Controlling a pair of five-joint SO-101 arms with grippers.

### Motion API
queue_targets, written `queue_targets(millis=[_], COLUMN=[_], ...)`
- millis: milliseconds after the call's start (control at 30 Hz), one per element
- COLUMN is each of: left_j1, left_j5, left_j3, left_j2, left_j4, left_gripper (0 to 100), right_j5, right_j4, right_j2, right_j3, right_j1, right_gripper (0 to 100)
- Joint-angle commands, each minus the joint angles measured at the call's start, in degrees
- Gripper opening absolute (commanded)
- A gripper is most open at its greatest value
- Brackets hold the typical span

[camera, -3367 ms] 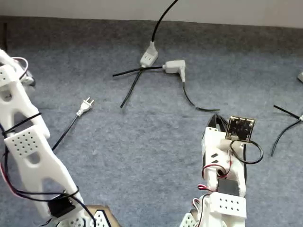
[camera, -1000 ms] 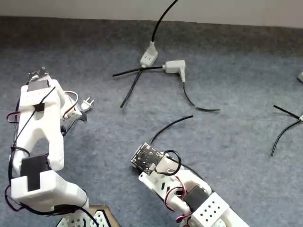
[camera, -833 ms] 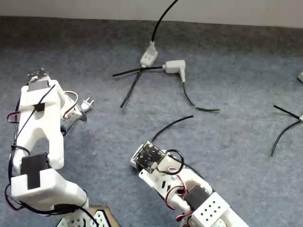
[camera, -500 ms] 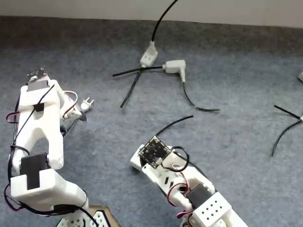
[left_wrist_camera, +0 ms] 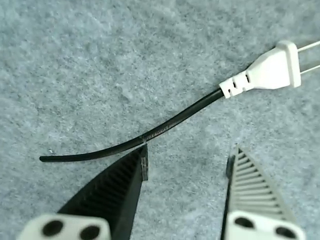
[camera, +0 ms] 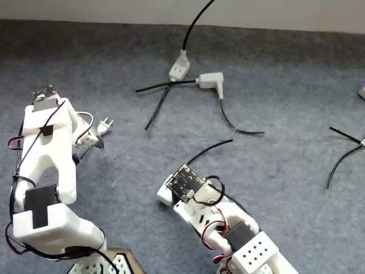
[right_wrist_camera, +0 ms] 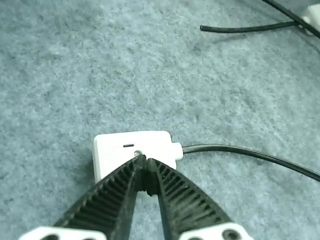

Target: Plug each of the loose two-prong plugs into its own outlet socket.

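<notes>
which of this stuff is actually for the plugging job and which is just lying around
For the job: two-prong plug by the open left gripper; white socket block at the right gripper; far white socket; angled white plug beside it.
Lying about: black cord at the right edge; grey mat.

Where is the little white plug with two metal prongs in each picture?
High view: the white two-prong plug lies on the grey carpet at the left, beside the left pincer.
Left wrist view: the plug lies just beyond the open pincer, and its black cord passes the fingertips.
Right wrist view: not in this picture.
Shared landmark: the left pincer, close to the plug in both.
</notes>
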Motion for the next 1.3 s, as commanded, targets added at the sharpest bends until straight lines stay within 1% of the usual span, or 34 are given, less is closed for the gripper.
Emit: queue_targets(millis=[0, 67, 133, 167, 267, 333, 433, 500, 633, 700, 767, 833, 900, 967, 1067, 1167, 1267], left_j1=[-0.4, -0.31, -0.31, -0.22, -0.22, -0.22, -0.22, -0.22, -0.22, -0.22, -0.22, -0.22, -0.22, -0.22, -0.22, -0.22, -0.22], left_j5=[0.44, 0.44, 0.44, 0.44, 0.53, 0.53, 0.53, 0.53, 0.53, 0.53, 0.53, 0.53, 0.53, 0.53, 0.53, 0.53, 0.53], left_j3=[-0.22, -0.22, -0.22, -0.22, 0.04, 0.04, 0.13, 0.13, 0.13, 0.13, 0.13, 0.13, 0.13, 0.13, 0.13, 0.13, 0.13], left_j2=[-0.31, -0.31, -0.31, -0.31, -0.31, -0.31, -0.31, -0.31, -0.31, -0.31, -0.31, -0.31, -0.31, -0.31, -0.31, -0.31, -0.31], left_j4=[-0.79, -0.79, -0.79, -1.05, -2.29, -2.29, -2.29, -2.29, -2.29, -2.29, -2.29, -2.29, -2.29, -2.29, -2.29, -2.29, -2.29], left_gripper=[26, 26, 26, 26, 26, 26, 26, 26, 26, 26, 26, 26, 26, 26, 26, 26, 26], right_j5=[0.7, 0.7, 0.7, 0.7, 0.44, 0.44, 0.35, 0.26, 0.26, 0.18, -2.11, -5.45, -6.59, -6.15, -1.76, 2.37, 3.52], right_j4=[7.25, 14.02, 18.59, 20.35, 25.63, 28.44, 30.81, 30.81, 30.73, 31.08, 31.08, 31.16, 31.16, 30.9, 30.81, 30.73, 30.29], right_j2=[-0.04, -0.04, -0.04, -0.04, 0.04, 0.13, 0.4, 3.65, 18.86, 27.38, 35.03, 40.48, 44.26, 47.52, 52.7, 59.03, 65.71], right_j3=[-0.22, -8.4, -15.52, -18.51, -26.51, -29.67, -30.46, -30.37, -32.92, -36.88, -41.27, -46.02, -49.89, -52.97, -55.43, -56.84, -59.65], right_j1=[7.43, 13.93, 18.07, 19.03, 18.59, 15.69, 11.03, 10.33, 10.42, 10.24, 9.63, 7.25, 2.77, -2.33, -8.04, -10.33, -10.77], right_gripper=[0.6, 0.6, 0.6, 0.6, 0.6, 0.6, 1.2, 4.6, 13.0, 13.7, 13.7, 13.7, 14.1, 14.2, 14.2, 14.9, 20.5])
